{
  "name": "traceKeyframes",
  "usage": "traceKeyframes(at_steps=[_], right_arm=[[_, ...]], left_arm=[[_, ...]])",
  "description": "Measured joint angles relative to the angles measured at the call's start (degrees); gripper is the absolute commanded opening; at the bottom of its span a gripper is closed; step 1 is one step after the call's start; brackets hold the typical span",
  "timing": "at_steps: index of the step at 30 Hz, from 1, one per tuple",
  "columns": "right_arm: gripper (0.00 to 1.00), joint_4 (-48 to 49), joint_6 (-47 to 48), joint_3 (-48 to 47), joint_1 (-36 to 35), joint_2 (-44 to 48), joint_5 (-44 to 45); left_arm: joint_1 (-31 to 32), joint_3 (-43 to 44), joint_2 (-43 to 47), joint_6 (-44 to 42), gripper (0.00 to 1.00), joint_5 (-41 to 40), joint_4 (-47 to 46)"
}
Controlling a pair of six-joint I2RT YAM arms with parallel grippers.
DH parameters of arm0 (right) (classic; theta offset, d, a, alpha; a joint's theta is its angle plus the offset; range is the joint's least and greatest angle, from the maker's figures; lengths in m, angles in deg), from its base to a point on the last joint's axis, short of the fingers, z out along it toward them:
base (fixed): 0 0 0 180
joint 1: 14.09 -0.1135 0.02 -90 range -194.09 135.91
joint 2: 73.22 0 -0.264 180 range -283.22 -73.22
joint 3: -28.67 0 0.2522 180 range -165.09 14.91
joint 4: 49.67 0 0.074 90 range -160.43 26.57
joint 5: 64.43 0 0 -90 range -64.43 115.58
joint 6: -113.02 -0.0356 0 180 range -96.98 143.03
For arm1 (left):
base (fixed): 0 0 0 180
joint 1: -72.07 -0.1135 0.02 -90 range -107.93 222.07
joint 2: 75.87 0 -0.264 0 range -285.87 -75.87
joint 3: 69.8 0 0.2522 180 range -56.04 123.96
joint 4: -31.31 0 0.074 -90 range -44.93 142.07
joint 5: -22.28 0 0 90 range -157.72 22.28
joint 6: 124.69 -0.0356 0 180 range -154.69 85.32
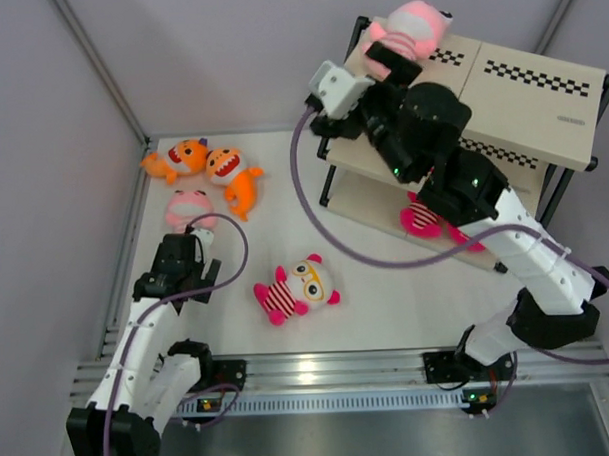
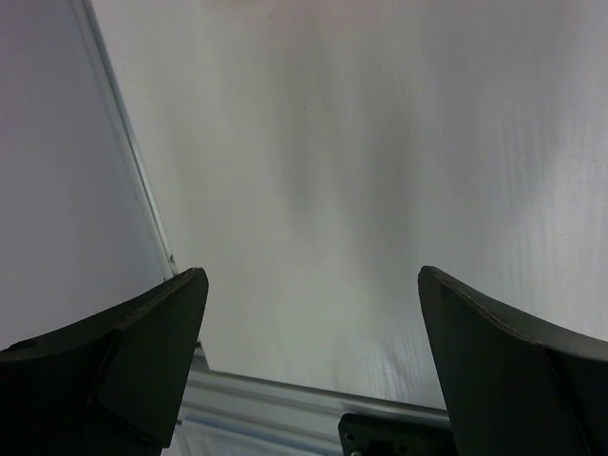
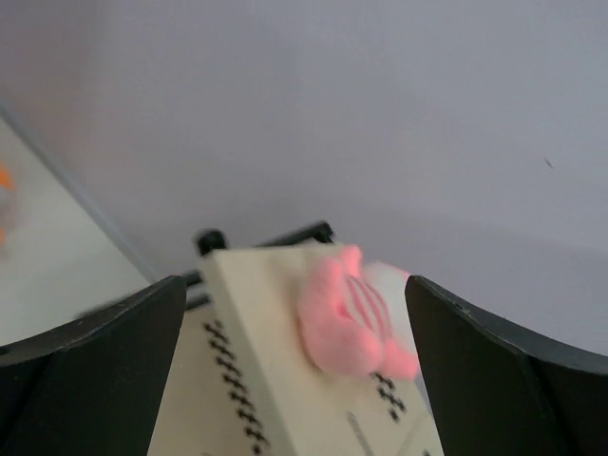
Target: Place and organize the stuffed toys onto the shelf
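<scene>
The right hand (image 3: 294,285) is spread wide, and nothing is pinched between its dark fingers (image 3: 104,366). In the overhead view it hangs at the upper left corner of the shelf (image 1: 530,90), near the top centre of the frame. Just beyond the fingertips a pale pink striped toy (image 3: 347,318) lies on the top board at that far corner. It sits beside a checkered strip (image 3: 233,370) and is free of both fingers.

The left hand (image 2: 313,275) is also spread and holds nothing, with only bare white surface (image 1: 387,285) seen between its fingers. From overhead it sits at the left of the frame, just below a second pale pink toy (image 1: 189,205) lying on the surface.

Above that toy, two orange sharks (image 1: 207,169) lie side by side, touching. A magenta-and-white striped toy (image 1: 297,286) lies alone near the middle of the surface. Another magenta toy (image 1: 422,219) rests on the shelf's lowest board, partly hidden by the right arm.
</scene>
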Motion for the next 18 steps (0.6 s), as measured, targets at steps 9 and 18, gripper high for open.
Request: traceKeyframes(at_steps=[9,18], right_arm=[[1.0,1.5,-29.7,11.8,-20.3,-0.5,-4.1],[0.93,4.8,-58.5,38.6,-21.7,-5.8,-8.5]], left_arm=[[-15.8,19.4,-21.2,-2.5,0.99,1.3,-0.5],[-26.7,21.2,-25.4,-7.3,0.99,4.4,-1.3]])
